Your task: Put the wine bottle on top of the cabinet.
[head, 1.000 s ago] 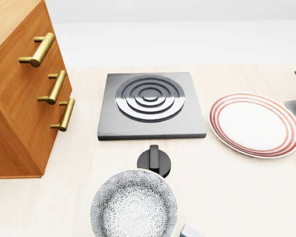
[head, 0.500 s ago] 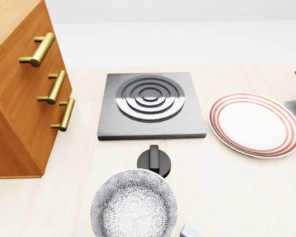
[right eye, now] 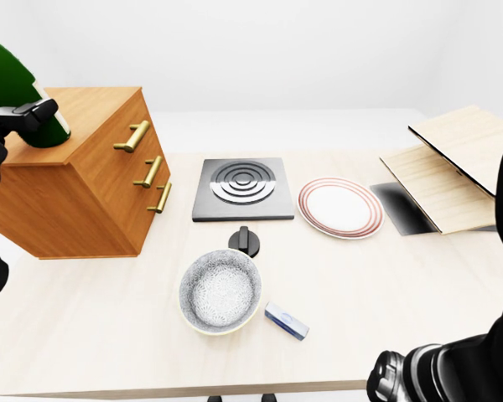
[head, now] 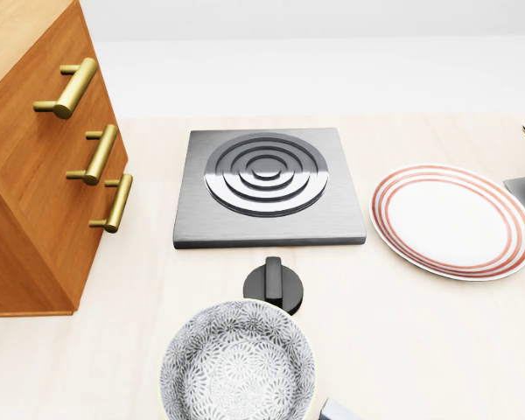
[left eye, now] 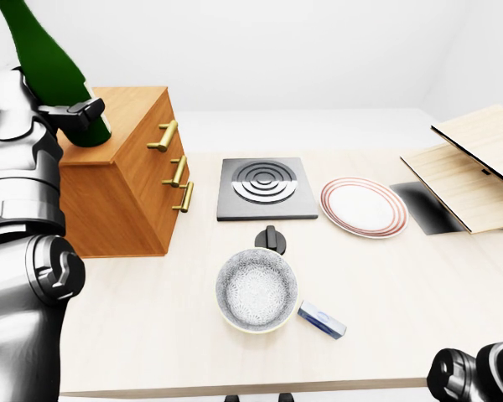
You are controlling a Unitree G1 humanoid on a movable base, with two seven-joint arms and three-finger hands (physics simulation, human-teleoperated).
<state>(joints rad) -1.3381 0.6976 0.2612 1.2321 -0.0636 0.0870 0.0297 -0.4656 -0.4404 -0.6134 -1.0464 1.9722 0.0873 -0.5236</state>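
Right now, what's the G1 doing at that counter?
Its left hand holds the green wine bottle tilted over the near left corner of the wooden cabinet. Whether the base touches the top, I can't tell. The right hand sits low at the bottom right, idle. The patterned bowl, hob and striped plate lie untouched.

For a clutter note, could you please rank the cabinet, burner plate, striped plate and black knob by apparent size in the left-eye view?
1. cabinet
2. burner plate and striped plate: look alike, unranked
3. black knob
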